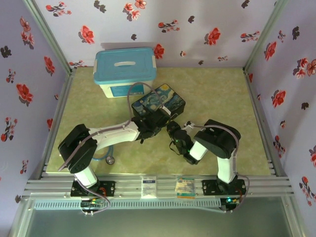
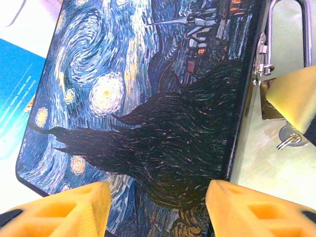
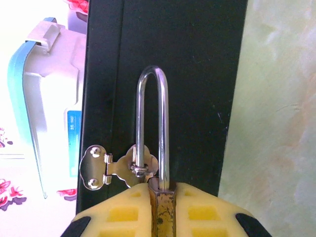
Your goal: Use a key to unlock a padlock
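Observation:
My right gripper [image 3: 163, 213] is shut on the brass body of the padlock [image 3: 163, 205]. The padlock's silver shackle [image 3: 153, 84] rises in front of the dark side of the Starry Night box [image 3: 197, 74], and its left leg passes through the silver hasp [image 3: 121, 165]. In the left wrist view the padlock [image 2: 269, 106] sits beside the box edge, with a small grey key on a ring [image 2: 289, 139] just below it. My left gripper [image 2: 158, 210] is open, its yellow fingers [image 2: 74, 212] spread over the painted lid [image 2: 148, 98]. Both grippers [image 1: 150, 121] [image 1: 174, 129] meet at the box's near side.
A white storage bin with a light-blue lid [image 1: 126, 71] stands behind the box [image 1: 160, 101] at the back left. A stethoscope head on blue tubing [image 1: 110, 159] lies near the left arm's base. Two small cards [image 1: 149, 186] [image 1: 185, 186] sit on the front rail. Floral walls enclose the table.

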Robot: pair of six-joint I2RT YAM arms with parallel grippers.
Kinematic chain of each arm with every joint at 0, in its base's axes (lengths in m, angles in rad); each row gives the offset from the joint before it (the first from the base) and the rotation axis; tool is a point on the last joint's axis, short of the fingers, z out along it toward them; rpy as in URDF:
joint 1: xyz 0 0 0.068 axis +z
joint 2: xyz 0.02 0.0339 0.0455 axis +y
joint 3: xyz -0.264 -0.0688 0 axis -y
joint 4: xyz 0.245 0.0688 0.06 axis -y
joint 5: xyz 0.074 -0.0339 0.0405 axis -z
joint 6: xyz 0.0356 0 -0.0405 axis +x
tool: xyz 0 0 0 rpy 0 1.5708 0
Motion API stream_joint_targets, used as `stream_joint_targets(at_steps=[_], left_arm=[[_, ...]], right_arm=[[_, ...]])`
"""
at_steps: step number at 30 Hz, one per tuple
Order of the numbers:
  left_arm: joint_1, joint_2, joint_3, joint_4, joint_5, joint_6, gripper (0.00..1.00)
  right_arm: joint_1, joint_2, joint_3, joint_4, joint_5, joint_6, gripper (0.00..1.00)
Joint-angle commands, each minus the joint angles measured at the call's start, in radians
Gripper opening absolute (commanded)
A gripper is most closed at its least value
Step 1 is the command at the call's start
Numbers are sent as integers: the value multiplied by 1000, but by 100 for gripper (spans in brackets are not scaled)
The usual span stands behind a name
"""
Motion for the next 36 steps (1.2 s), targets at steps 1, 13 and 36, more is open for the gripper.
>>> stream_joint_targets(at_steps=[1, 13, 36], left_arm=[[7, 101, -86, -349, 56, 18, 56], [7, 91, -94, -356, 39, 8, 56], [-1, 106, -86, -362, 37, 16, 56]], right_arm=[[-91, -46, -30, 48, -44, -41, 0], [-200, -71, -149, 48, -286, -118, 0], [-108, -107, -174, 48, 158, 238, 0]])
